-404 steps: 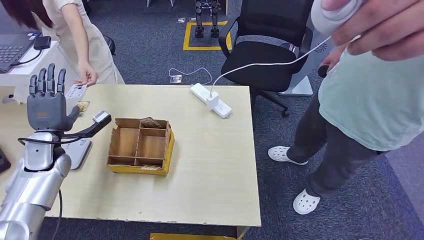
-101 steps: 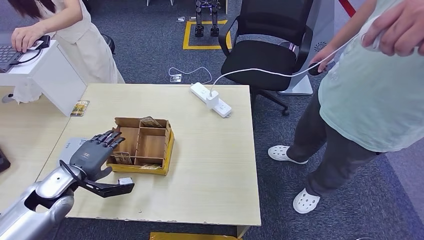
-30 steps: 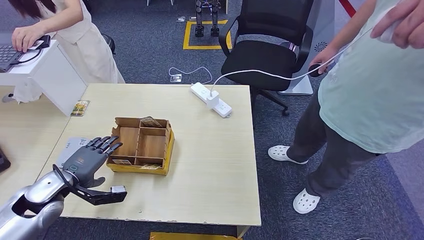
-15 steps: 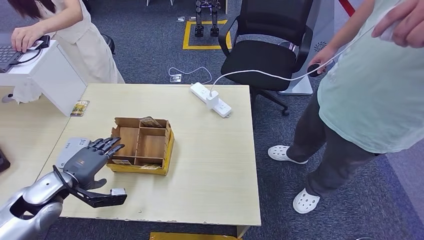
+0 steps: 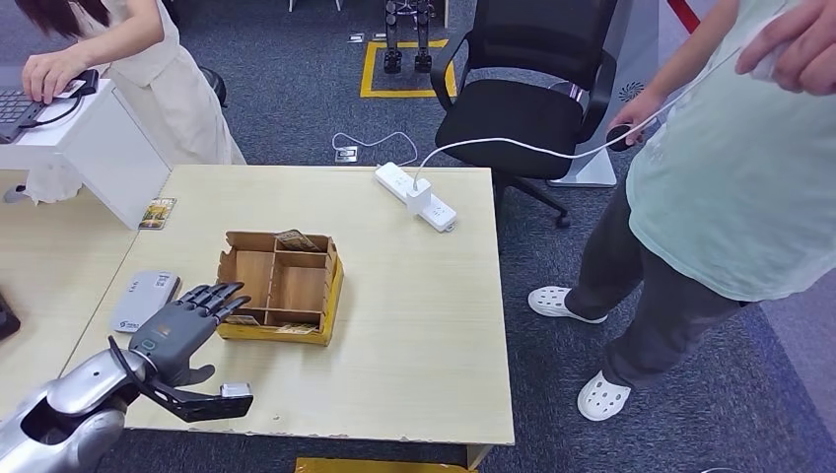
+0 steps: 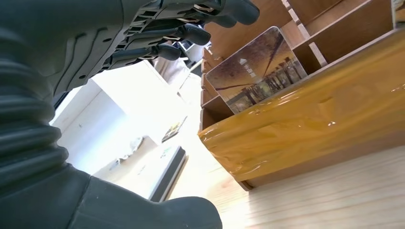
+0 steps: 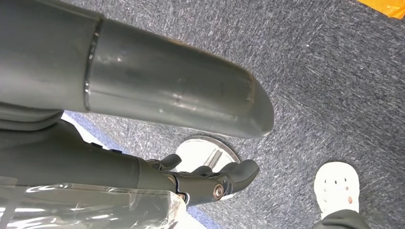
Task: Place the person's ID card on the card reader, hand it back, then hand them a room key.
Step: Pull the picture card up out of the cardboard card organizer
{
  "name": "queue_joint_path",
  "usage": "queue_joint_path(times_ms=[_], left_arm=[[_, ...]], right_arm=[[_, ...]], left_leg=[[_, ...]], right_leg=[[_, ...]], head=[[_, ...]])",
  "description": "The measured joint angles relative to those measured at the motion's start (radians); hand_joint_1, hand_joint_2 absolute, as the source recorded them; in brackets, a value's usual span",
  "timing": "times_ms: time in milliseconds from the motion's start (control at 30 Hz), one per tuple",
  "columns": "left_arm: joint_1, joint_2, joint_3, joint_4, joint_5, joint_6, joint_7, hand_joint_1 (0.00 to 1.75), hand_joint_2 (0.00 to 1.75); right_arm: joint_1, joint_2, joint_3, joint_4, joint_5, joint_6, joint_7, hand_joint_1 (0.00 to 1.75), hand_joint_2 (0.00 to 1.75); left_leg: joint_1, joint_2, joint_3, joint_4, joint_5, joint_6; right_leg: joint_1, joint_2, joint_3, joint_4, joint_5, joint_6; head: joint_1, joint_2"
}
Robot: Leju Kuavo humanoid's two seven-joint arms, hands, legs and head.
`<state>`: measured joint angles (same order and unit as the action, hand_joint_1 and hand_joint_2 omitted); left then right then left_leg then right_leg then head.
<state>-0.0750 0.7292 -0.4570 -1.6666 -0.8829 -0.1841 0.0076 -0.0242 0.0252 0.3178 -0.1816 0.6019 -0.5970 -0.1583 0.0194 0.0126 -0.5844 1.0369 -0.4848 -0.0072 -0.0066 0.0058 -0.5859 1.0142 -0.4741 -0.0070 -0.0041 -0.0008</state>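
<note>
**A card still to pick, and the hand is not on it yet**

One room key card [image 6: 255,67] stands on edge in the near-left compartment of the wooden box [image 5: 281,286], just past the tips of the left hand [image 5: 177,330]. That hand holds nothing. Its fingers [image 6: 191,34] are spread and stretched toward the box, and the wrist view puts them above the card's top edge, with a gap between.

Risks from here, as I judge them:
- The card leans against the divider in a narrow slot. Thick fingers coming down may push it flat into the compartment, where a pinch would be hard.
- The front wall of the box, wrapped in yellow tape [image 6: 315,124], sits between palm and card. A low approach could knock the box and slide it away across the desk [image 5: 414,325]; it looks light.
- The card is thin and glossy, so a weak pinch may let it slip on the lift.
- The card reader [image 5: 144,299] lies just beside the hand on the outer side; a wide swing could clip it.

The person at the laptop [image 5: 148,69] stands well beyond the hand, at the far corner, so the handover reach is long.

The right hand [image 7: 205,179] hangs over the carpet, fingers open, nothing held.
</note>
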Motion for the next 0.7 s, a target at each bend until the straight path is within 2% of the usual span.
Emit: queue_joint_path(times_ms=[100, 133, 233, 267, 333, 467, 600, 700], left_arm=[[0.002, 0.001, 0.0, -0.003, 0.002, 0.0, 0.0, 0.0, 1.75], [0.002, 0.001, 0.0, -0.005, 0.002, 0.0, 0.0, 0.3, 1.75], [0.005, 0.0, -0.002, -0.006, 0.002, 0.0, 0.0, 1.53, 1.75], [0.006, 0.0, -0.002, -0.006, 0.002, 0.001, 0.0, 1.67, 1.75], [0.008, 0.0, -0.002, -0.006, 0.002, 0.002, 0.0, 1.72, 1.75], [0.011, 0.0, -0.002, -0.006, 0.002, 0.005, 0.0, 1.2, 1.75], [0.012, 0.0, -0.002, -0.007, 0.003, 0.01, 0.003, 1.43, 1.75], [0.015, 0.0, -0.002, -0.007, 0.004, 0.012, 0.003, 1.41, 1.75]], right_arm=[[0.0, 0.0, 0.0, 0.0, 0.001, 0.0, 0.0, 0.0, 0.0], [0.0, 0.0, 0.0, 0.0, 0.001, 0.0, 0.0, 0.0, 0.0], [0.0, 0.0, 0.0, 0.0, 0.002, 0.0, 0.0, 0.0, 0.0], [0.0, 0.0, 0.0, 0.0, 0.003, 0.0, 0.0, 0.0, 0.0], [-0.001, 0.0, 0.0, 0.0, 0.004, 0.0, 0.0, 0.0, 0.0], [-0.001, 0.0, 0.0, 0.0, 0.006, 0.0, 0.0, 0.0, 0.0], [-0.001, 0.0, -0.001, 0.0, 0.006, 0.0, 0.0, 0.0, 0.0], [-0.002, 0.0, -0.002, 0.0, 0.005, 0.0, 0.0, 0.0, 0.0]], left_leg=[[0.0, 0.0, 0.0, 0.0, 0.0, 0.0], [0.0, 0.0, 0.0, 0.0, 0.0, 0.0], [0.0, 0.0, 0.0, 0.0, 0.0, 0.0], [0.0, 0.0, 0.0, 0.0, 0.0, 0.0], [0.0, 0.0, 0.0, 0.0, 0.0, 0.0], [0.0, 0.0, 0.0, 0.0, 0.0, 0.0], [0.0, 0.0, 0.0, 0.0, 0.0, 0.0], [0.0, 0.0, 0.0, 0.0, 0.0, 0.0]], right_leg=[[0.0, 0.0, 0.0, 0.0, 0.0, 0.0], [0.0, 0.0, 0.0, 0.0, 0.0, 0.0], [0.0, 0.0, 0.0, 0.0, 0.0, 0.0], [0.0, 0.0, 0.0, 0.0, 0.0, 0.0], [0.0, 0.0, 0.0, 0.0, 0.0, 0.0], [0.0, 0.0, 0.0, 0.0, 0.0, 0.0], [0.0, 0.0, 0.0, 0.0, 0.0, 0.0], [0.0, 0.0, 0.0, 0.0, 0.0, 0.0]], head=[[0.0, 0.0], [0.0, 0.0], [0.0, 0.0], [0.0, 0.0], [0.0, 0.0], [0.0, 0.0], [0.0, 0.0], [0.0, 0.0]])
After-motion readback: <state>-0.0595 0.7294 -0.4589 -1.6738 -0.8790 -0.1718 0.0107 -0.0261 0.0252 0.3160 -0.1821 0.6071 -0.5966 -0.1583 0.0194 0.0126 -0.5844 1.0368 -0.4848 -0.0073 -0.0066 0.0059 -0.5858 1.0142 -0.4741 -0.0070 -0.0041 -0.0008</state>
